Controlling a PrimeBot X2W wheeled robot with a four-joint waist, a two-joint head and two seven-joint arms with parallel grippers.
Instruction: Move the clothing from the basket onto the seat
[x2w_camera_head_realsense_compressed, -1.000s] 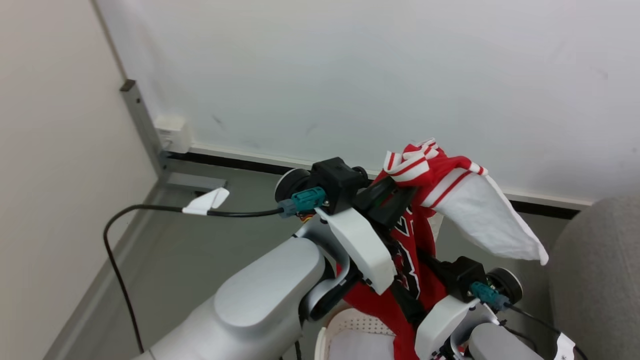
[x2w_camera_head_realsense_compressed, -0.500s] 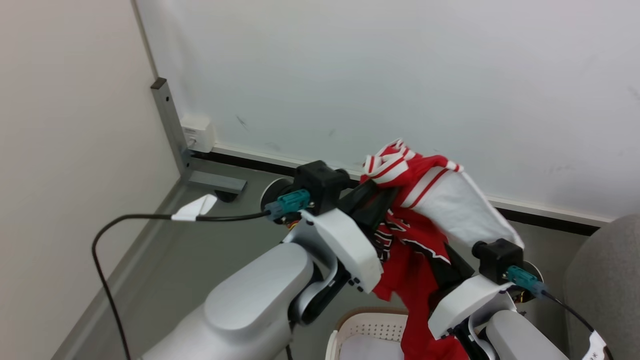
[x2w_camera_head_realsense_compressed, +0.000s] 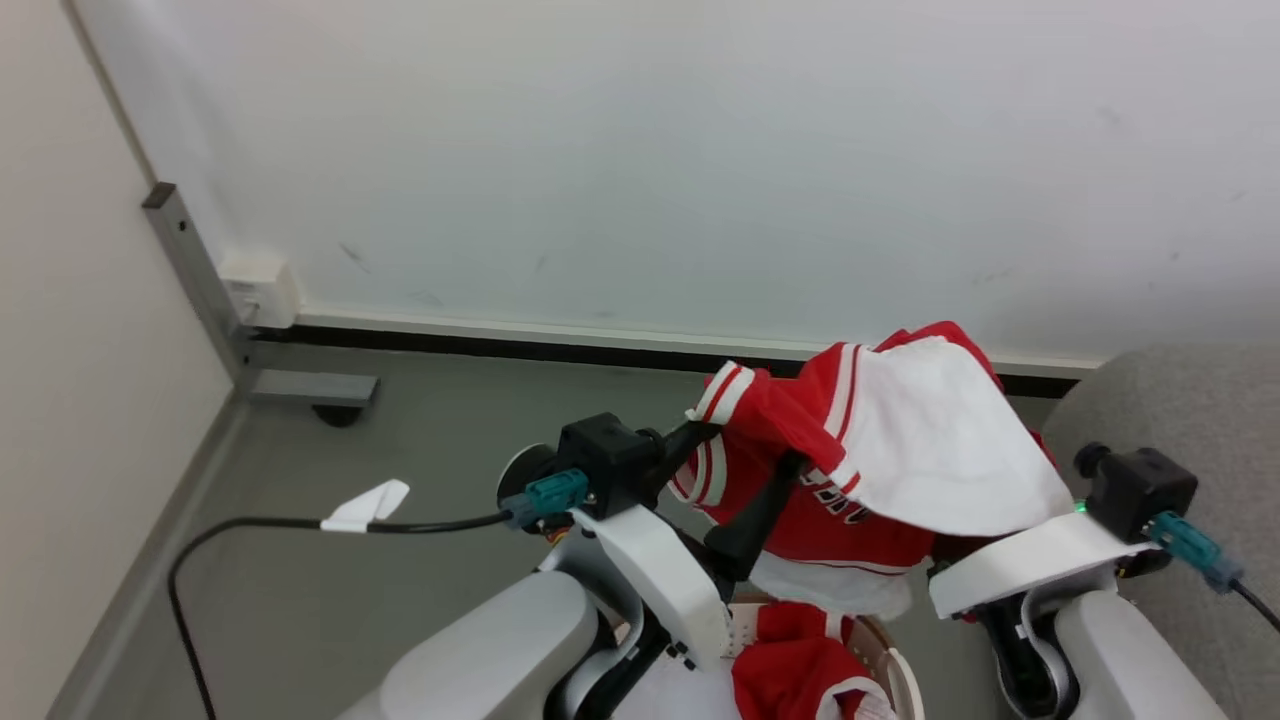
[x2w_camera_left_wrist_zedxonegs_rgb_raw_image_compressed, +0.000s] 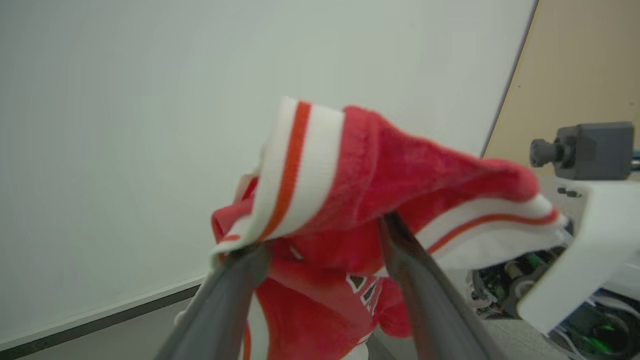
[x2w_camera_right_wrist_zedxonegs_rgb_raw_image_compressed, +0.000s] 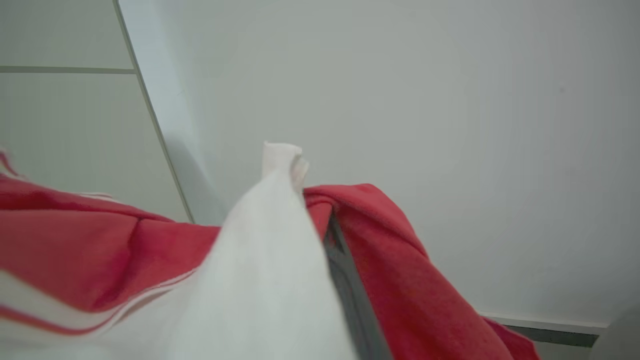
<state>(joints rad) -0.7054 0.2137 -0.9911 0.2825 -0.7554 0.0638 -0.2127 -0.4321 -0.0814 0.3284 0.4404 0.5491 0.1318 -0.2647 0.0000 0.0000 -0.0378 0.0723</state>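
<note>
Far out at nine o'clock in the head view, a black cable trailing over grey floor, clear of the work. Nearer centre, left fingers spread wide, pinching nothing; merely propping the jersey from beneath, striped hem draped over both tips, probably freed so that the other side can carry the load across. Down at six o'clock, the basket, with a second red garment lying inside, not yet lifted. Toward four o'clock, right fingers closed flat, buried in folds of red cloth and white lining; seemingly clamped on the jersey, though the pinch itself hidden. Held high, likely to keep the hanging cloth above the brown rim. At three o'clock, the seat, just beside that arm; jersey's near fold close to its edge, not yet laid down.
</note>
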